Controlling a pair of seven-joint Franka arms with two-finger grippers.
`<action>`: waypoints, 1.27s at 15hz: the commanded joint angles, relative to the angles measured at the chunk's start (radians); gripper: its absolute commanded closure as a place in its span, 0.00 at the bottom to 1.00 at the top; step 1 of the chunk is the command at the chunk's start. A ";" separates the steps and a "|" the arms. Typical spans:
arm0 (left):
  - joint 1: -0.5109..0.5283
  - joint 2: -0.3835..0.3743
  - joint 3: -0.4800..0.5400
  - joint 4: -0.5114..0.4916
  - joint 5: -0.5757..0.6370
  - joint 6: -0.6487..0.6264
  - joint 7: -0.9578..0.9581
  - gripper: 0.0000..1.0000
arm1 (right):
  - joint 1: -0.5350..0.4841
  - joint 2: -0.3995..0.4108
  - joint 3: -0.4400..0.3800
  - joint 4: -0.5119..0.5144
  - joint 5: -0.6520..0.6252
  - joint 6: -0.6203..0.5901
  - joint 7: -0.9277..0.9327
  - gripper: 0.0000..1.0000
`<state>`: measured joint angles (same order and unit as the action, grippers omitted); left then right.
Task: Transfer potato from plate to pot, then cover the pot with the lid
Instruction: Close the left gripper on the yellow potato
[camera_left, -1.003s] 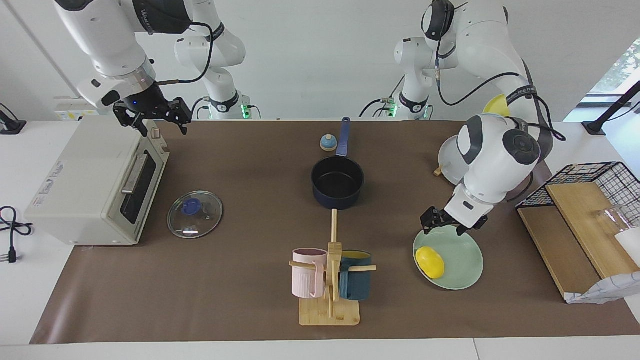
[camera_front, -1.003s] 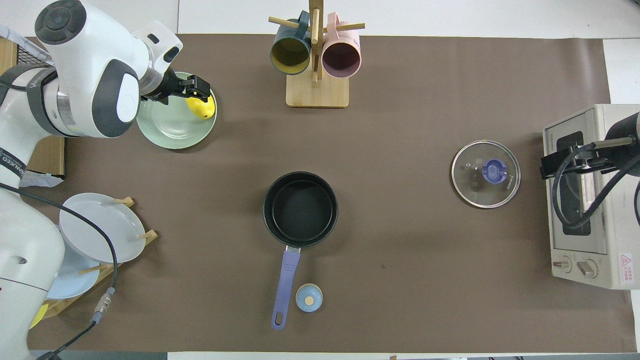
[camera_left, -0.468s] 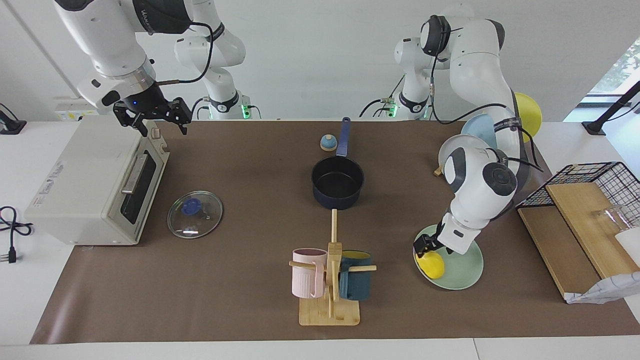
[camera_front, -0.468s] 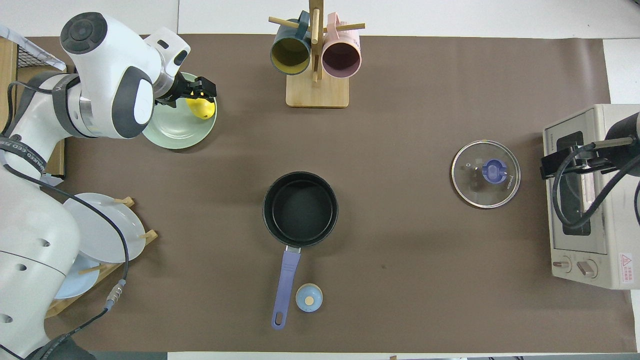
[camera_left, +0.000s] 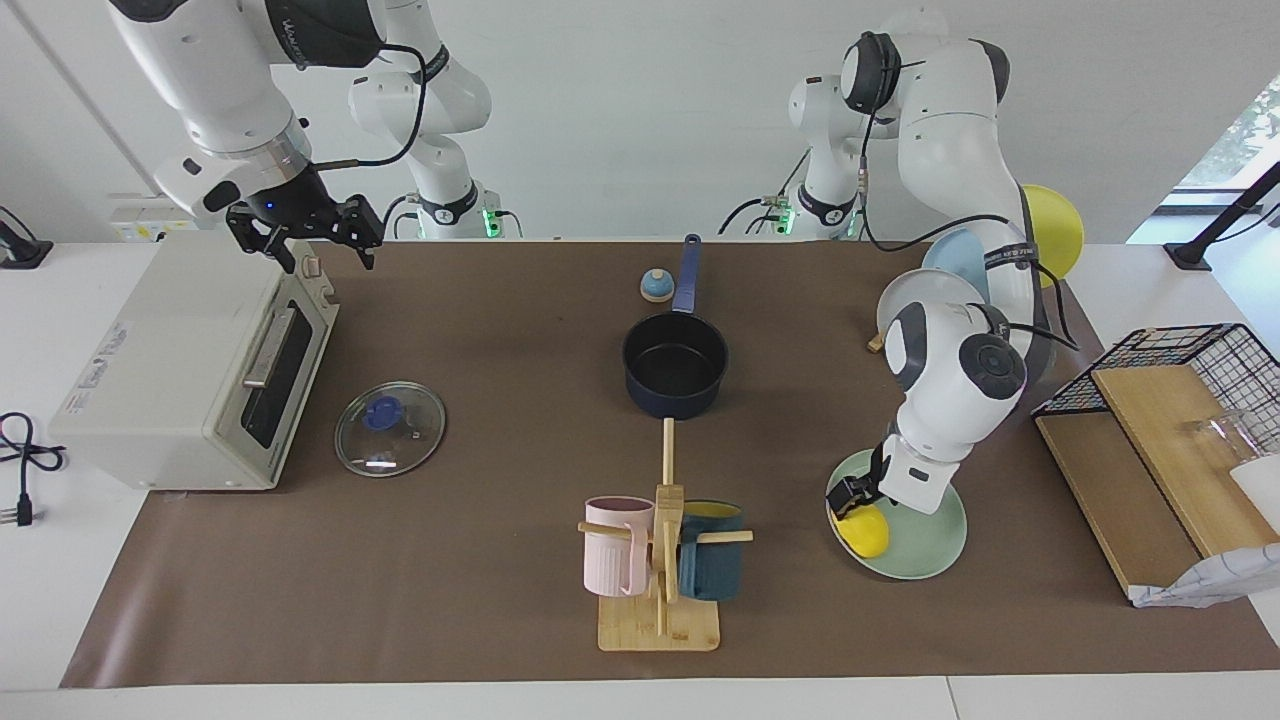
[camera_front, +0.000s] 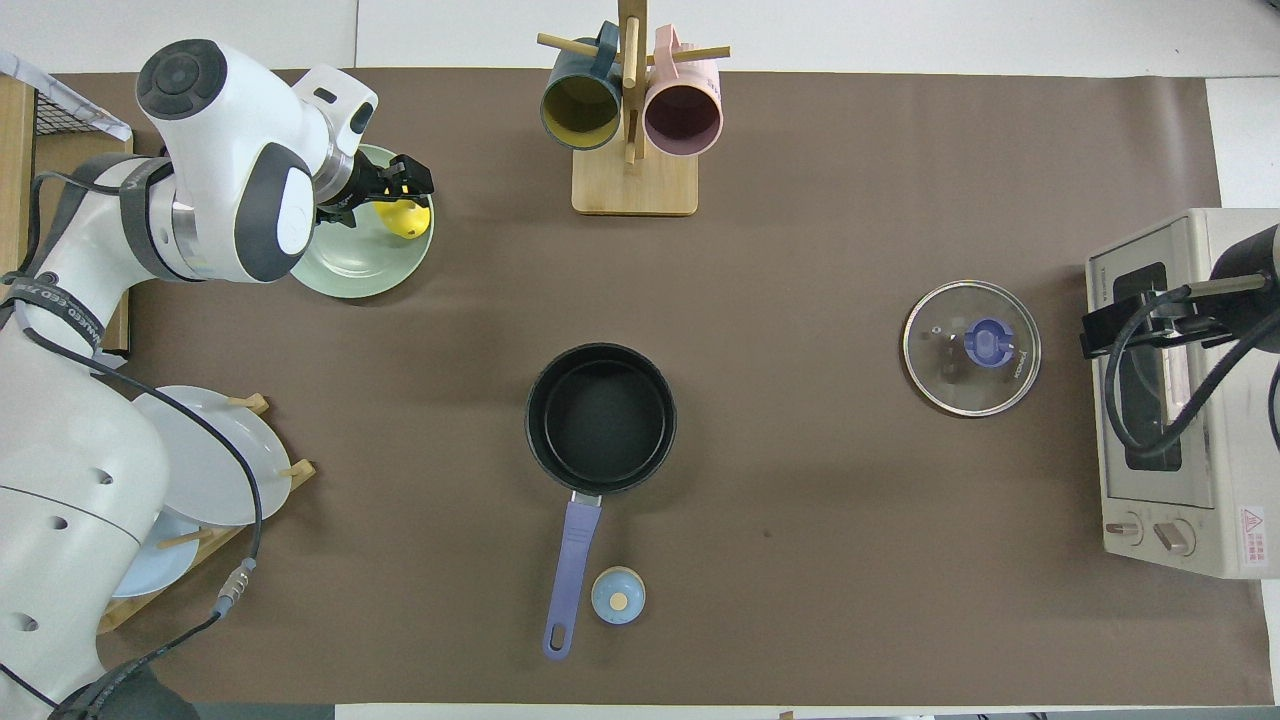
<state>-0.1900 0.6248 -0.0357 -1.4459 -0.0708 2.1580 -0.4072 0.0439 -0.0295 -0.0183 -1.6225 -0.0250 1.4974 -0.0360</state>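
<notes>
Lowered since the earlier frame, my left tool (camera_left: 850, 500) is straddling, jaws open, the potato (camera_left: 866, 531) lying on the plate (camera_left: 930, 540); right tool (camera_left: 305, 235), open, is waiting over the toaster oven (camera_left: 190, 370). Pot (camera_left: 675, 372) empty, lid (camera_left: 390, 428) on the bench: nothing transferred yet.

A white table (camera_left: 60, 560) carries a brown mat (camera_left: 480, 330) across most of the frame. On the mat sit a pale mint-green round plate (camera_left: 925, 535) at lower right, a dark navy saucepan (camera_left: 675, 372) at centre, a small blue-and-tan dome bell (camera_left: 656, 286) above it, a clear glass lid with blue knob (camera_left: 390, 428) at left, a cream toaster oven (camera_left: 190, 370) at far left, and a wooden mug rack (camera_left: 660, 600) at lower centre.
</notes>
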 joint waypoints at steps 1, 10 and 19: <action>-0.009 -0.002 0.007 -0.014 0.006 0.031 -0.036 0.00 | -0.007 -0.010 0.003 -0.005 0.013 -0.011 0.018 0.00; -0.014 0.030 0.005 0.030 0.003 0.020 -0.081 0.00 | -0.007 -0.010 0.003 -0.005 0.013 -0.011 0.018 0.00; -0.014 0.027 0.007 0.019 0.012 0.051 -0.076 0.12 | -0.007 -0.010 0.003 -0.005 0.013 -0.011 0.018 0.00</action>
<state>-0.2017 0.6382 -0.0368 -1.4454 -0.0710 2.2053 -0.4735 0.0439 -0.0295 -0.0183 -1.6225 -0.0250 1.4974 -0.0360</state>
